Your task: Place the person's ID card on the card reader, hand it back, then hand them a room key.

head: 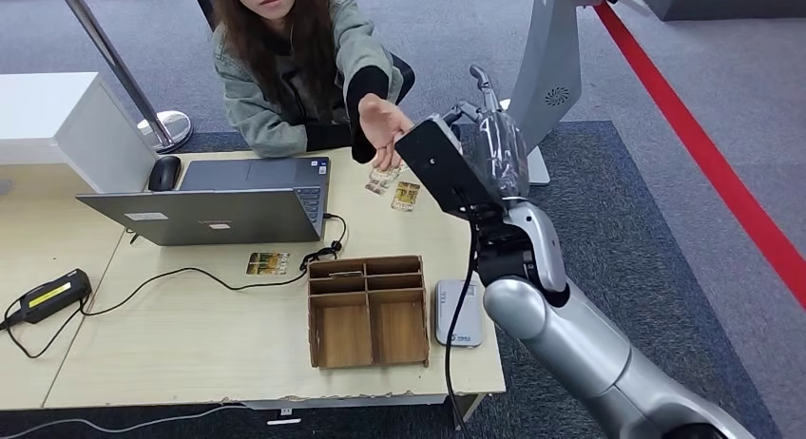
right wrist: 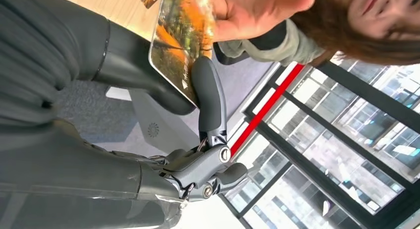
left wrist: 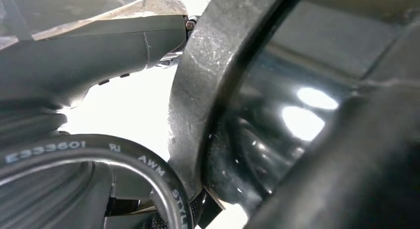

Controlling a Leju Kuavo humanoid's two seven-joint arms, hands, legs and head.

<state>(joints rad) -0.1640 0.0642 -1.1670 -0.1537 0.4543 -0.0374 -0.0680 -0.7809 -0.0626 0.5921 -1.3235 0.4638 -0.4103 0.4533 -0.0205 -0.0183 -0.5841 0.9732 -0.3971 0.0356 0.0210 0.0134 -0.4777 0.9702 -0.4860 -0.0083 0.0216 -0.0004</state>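
- Far left of the worktop (head: 171, 353): one black power adapter (head: 47, 295) with a yellow label, cable trailing off it.
- One white box-like unit (head: 57, 125) sits at the back left corner, and one black mouse (head: 163, 173) lies just beside it.
- One grey laptop (head: 228, 206), open, its lid back turned toward the robot.
- Cards lying loose: three that I can count. One card (head: 267, 263) just in front of the laptop, and two cards (head: 394, 187) side by side near the back edge, under the person's hand (head: 380, 125).
- One wooden organizer (head: 367, 311) with several compartments; what's in the back slots is too small to tell.
- One white card reader (head: 458, 314) just right of the organizer, nothing lying on it.
- One person (head: 295, 59) sits across the worktop, palm open and reaching toward the robot.
- Right hand (right wrist: 163, 85) is raised over the back right of the worktop. Its fingers (right wrist: 208, 95) and thumb pinch one card with an orange landscape print (right wrist: 181, 35), and the person's hand touches its far end in the right wrist view. So the fourth card is up in the air, not on the reader.
- Left hand (left wrist: 74, 60): the left wrist view is too close and dark, so I can't tell how its fingers are set.
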